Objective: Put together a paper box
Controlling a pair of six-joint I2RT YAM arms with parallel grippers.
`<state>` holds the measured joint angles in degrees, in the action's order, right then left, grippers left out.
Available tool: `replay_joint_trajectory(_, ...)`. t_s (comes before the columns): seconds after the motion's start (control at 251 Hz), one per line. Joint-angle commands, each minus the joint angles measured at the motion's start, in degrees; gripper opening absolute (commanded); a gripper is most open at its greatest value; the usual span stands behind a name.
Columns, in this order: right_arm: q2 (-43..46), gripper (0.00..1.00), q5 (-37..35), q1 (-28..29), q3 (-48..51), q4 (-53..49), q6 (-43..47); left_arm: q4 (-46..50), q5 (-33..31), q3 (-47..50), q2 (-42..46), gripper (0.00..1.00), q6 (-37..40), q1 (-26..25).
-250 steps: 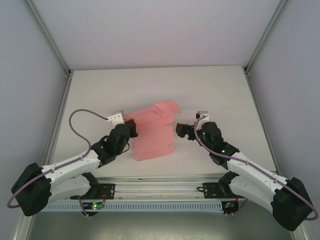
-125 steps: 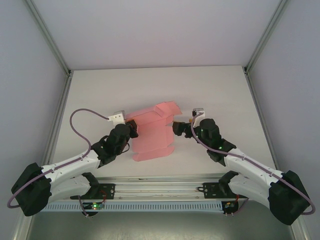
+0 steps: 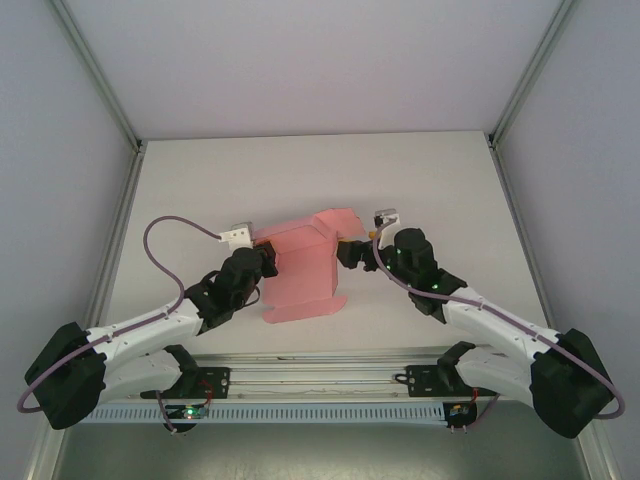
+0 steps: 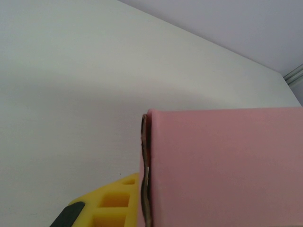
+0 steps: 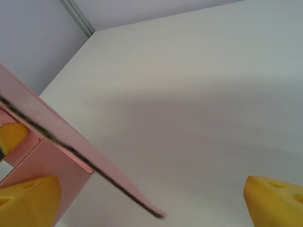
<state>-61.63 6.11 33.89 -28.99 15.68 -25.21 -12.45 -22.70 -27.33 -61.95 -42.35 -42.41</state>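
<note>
One white table [image 3: 450,180] is carrying the box [image 3: 305,270] at centre. The box is looking narrower vs a sec ago, w/ its right side folding up. L gripper [image 3: 270,256] is staying clamped on the box's left edge. R gripper [image 3: 347,252], jaws fully apart & gripping nothing, is sliding in leftward, fingers [image 5: 28,194] now straddling the right flap's edge.

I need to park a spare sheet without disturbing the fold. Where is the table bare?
The table is bare along the far wall, beyond the paper box, and toward both far corners. Crowded: the near middle, where left gripper and right gripper flank the box.
</note>
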Motion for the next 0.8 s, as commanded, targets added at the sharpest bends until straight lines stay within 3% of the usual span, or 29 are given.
replay_joint_trajectory(0.0, -1.89, 0.98, 3.16, 0.46, -3.07, 0.10, 2.61, -2.05, 0.11, -1.22, -0.18, 0.00, 1.40, -0.71)
replay_joint_trajectory(0.459, -3.11, 0.98, -1.07, 0.13, -10.75, -13.30, 11.21, -5.41, 1.62, 0.50, 0.79, 0.00, 4.56, -0.72)
replay_joint_trajectory(0.798, -6.93, 0.98, 1.48, 4.45, -8.45, -5.76, 6.23, -8.32, -0.83, 2.19, 1.47, 0.00, 0.39, -0.70)
